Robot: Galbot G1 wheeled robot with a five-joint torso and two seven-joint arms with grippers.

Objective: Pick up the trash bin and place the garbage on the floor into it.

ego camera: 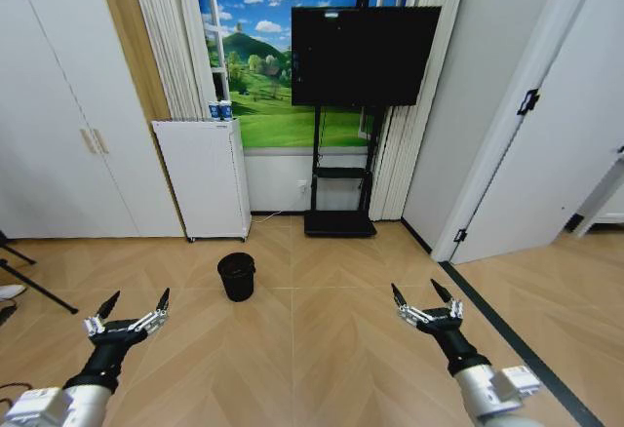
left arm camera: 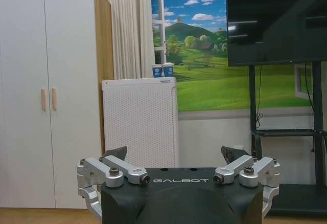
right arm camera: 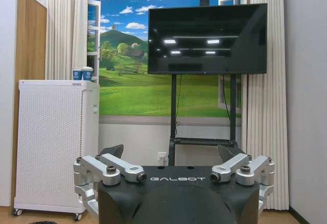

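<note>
trash bin (ego camera: 236, 276) before cabinet (ego camera: 205, 178); cups (ego camera: 220, 110) on cabinet

Bare floor (ego camera: 322, 349) surrounds the trash bin (ego camera: 236, 276); white cabinet (ego camera: 207, 178) stands well behind.

Even, bright indoor light, no hard shadows. Soft dark patch under trash bin (ego camera: 236, 276) at centre of head view. Ceiling-lamp reflections as pale streaks on TV screen (right arm camera: 207, 39), upper centre of right wrist view. Head view: straight edges bow toward frame borders. All views sharp.
</note>
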